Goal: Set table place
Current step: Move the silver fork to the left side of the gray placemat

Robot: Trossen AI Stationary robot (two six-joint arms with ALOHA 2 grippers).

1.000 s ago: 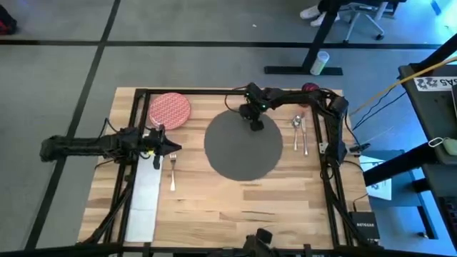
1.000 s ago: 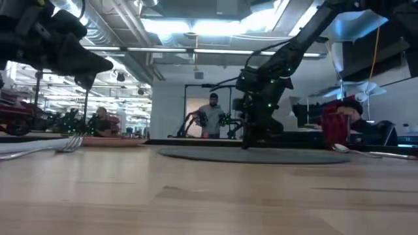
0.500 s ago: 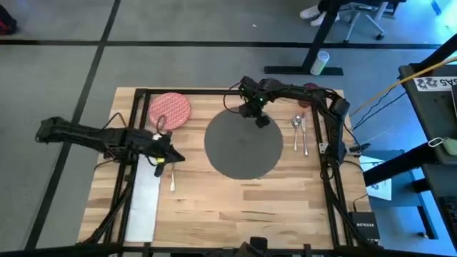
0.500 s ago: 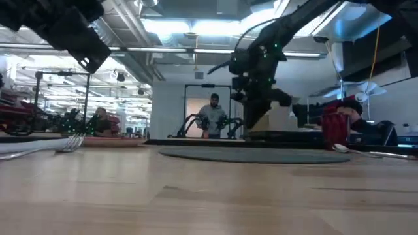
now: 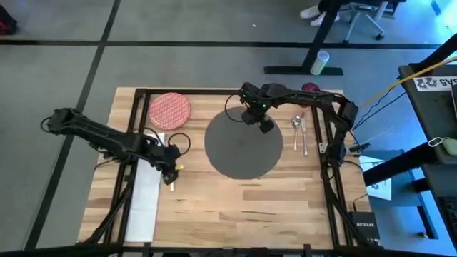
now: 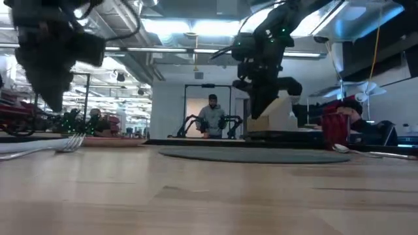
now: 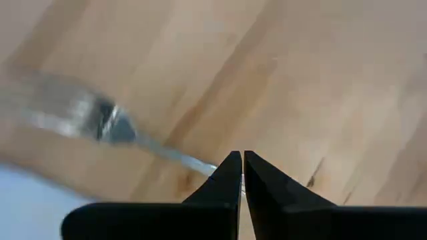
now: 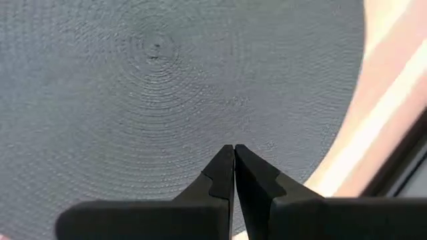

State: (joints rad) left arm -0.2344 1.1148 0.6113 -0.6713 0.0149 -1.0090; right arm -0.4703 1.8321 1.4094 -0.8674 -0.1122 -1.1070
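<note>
Step in hand: fork (image 5: 171,183), lying left of mat (image 5: 243,145). My left gripper (image 5: 170,173) above it, closed, empty; must open. Right gripper (image 5: 265,126) closed over mat.

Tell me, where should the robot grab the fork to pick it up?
Probably by the thin handle, from straight above. The fork lies flat on the table beside the white napkin, so only its narrow sides offer a grip. The left gripper already hangs over it, fingers shut, and would need to open first.
</note>
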